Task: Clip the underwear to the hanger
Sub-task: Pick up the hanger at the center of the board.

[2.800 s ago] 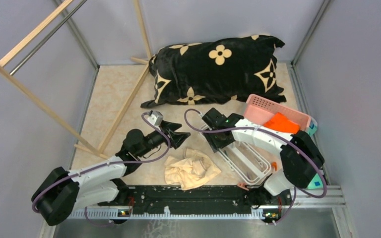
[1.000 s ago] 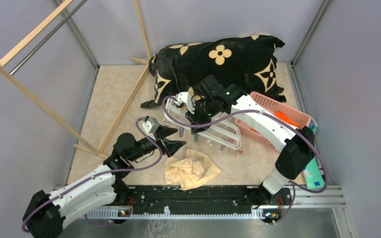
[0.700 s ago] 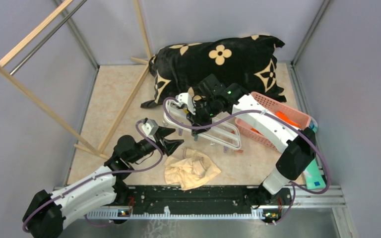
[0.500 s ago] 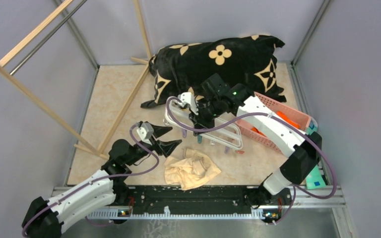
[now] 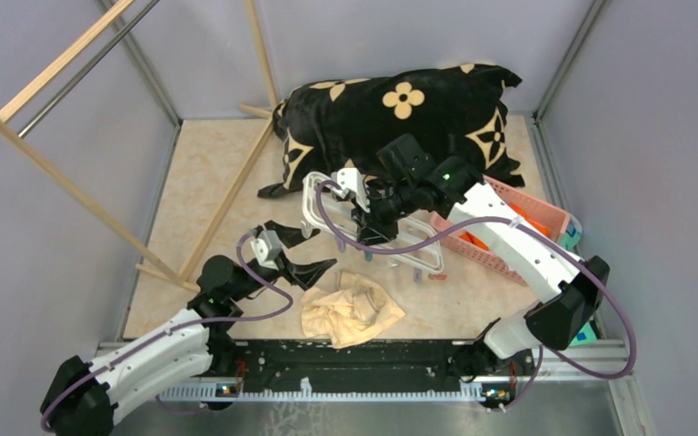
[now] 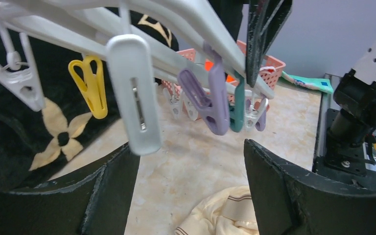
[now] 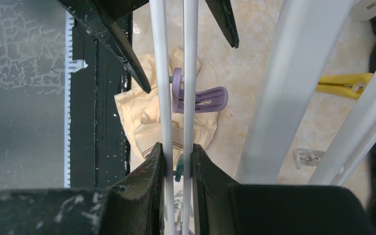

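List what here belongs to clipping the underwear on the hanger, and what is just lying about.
Job: underwear; hanger, gripped by the right end effector; open left end effector.
Lying about: black flowered cushion; pink basket; wooden rack.

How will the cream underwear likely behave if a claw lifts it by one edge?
The underwear lies crumpled in soft folds, so it will probably hang limp instead of keeping shape. It looks thin, so likely light. Pushed, it would probably bunch up rather than slide whole.
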